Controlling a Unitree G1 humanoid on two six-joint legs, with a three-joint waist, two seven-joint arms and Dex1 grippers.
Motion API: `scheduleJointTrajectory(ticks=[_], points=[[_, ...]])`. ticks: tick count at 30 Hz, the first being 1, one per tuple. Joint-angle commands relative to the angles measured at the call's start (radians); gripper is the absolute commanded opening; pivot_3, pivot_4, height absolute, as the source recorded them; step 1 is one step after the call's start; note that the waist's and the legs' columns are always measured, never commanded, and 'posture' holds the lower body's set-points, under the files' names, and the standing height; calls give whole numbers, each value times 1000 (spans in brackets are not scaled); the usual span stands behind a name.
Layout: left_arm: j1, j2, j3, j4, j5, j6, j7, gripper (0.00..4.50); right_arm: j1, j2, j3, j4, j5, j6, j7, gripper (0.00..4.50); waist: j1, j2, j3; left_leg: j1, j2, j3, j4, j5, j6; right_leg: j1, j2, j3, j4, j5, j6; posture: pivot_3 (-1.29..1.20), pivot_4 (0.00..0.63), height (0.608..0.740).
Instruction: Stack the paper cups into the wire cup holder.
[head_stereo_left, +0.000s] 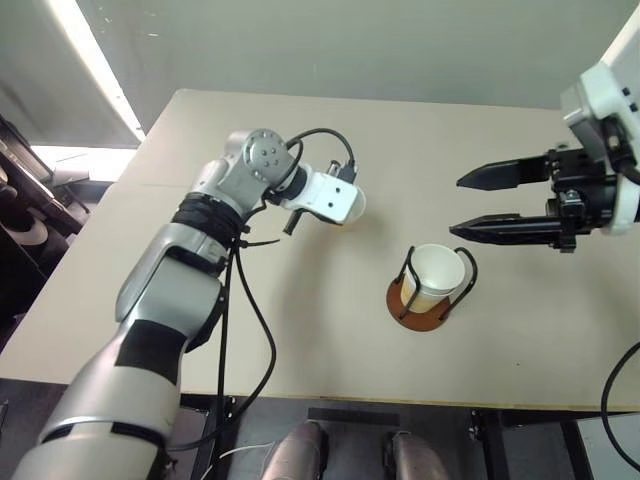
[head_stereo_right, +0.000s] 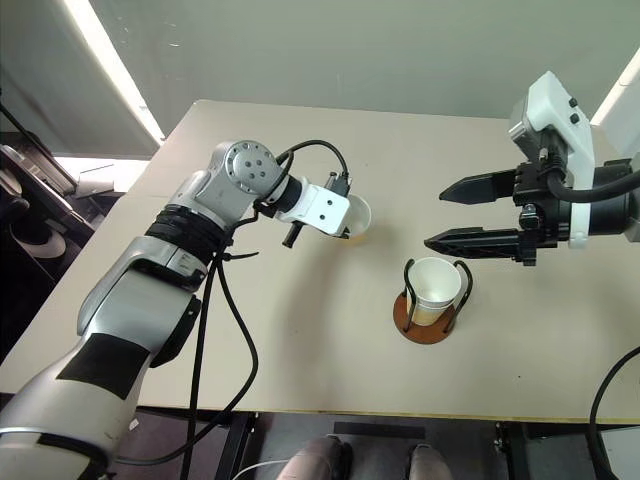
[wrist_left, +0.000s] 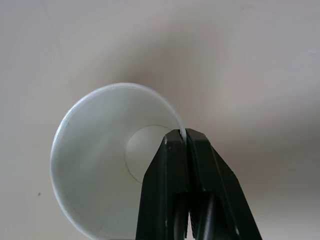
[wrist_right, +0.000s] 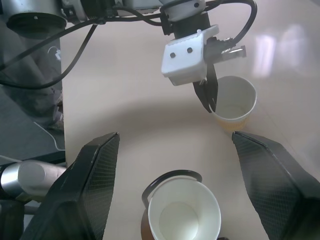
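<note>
My left pincer (wrist_left: 186, 137) is clamped on the rim of a paper cup (wrist_left: 107, 160) standing mid-bench, apparently not yet lifted. The wire cup holder (head_stereo_left: 432, 297), one cup (head_stereo_left: 436, 273) already inside, stands toward the near edge, rightward of it. My right pincer (head_stereo_left: 475, 204) hangs wide, empty, above and nearer the holder.

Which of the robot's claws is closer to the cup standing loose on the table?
The left claw: it is shut on the rim of that loose cup. The right claw hangs open, apart from it, above the wire holder.
</note>
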Motion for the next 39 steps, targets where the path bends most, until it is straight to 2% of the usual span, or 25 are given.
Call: scheduleJointTrajectory(ticks=[1, 8, 15, 26, 33, 37, 39], points=[[-50, 5, 60, -35, -77, 28, -79, 15, 9, -36, -46, -5, 13, -22, 6, 3747, 0, 0, 0, 0, 0, 0, 0, 0, 0, 0, 0, 0, 0, 0, 0, 0, 150, 740], [-133, -12, 163, -121, -260, 233, -244, 15, 145, -170, -121, -23, 18, -40, 83, 3747, 9, 0, 0, -8, 0, 0, 2, 0, 0, -5, 0, -1, 2, 1, 1, 0, 150, 740], [-171, 10, 123, -256, -427, 427, -262, 15, 267, -176, -226, -54, 30, -73, 72, 3747, 8, 0, 0, -9, 0, 0, 2, 0, 0, -6, 0, -1, 2, 1, 1, 0, 150, 740], [-255, -8, -31, -295, -616, 472, -262, 15, 415, -155, -365, -63, 23, -156, 71, 3747, 12, 0, 0, -11, 0, 1, 4, 0, 0, -5, 0, -2, 2, 1, 2, 0, 150, 740], [-314, -50, -104, -278, -696, 473, -262, 15, 494, -166, -498, -91, 108, -50, 32, 3747, 15, 0, 0, -11, 0, 1, 5, 0, 0, -5, -1, -2, 2, 2, 3, 0, 150, 740], [-342, -67, -133, -274, -737, 477, -262, 15, 541, -160, -565, -105, 113, -30, 7, 3747, 16, 0, 0, -11, 0, 2, 5, 0, 0, -5, -1, -2, 3, 2, 3, 0, 150, 740], [-354, -74, -156, -277, -760, 478, -262, 15, 590, -138, -637, -121, 80, -66, 38, 3747, 17, 0, 0, -11, 0, 2, 5, 0, 1, -5, -1, -2, 3, 2, 3, 0, 150, 740]])
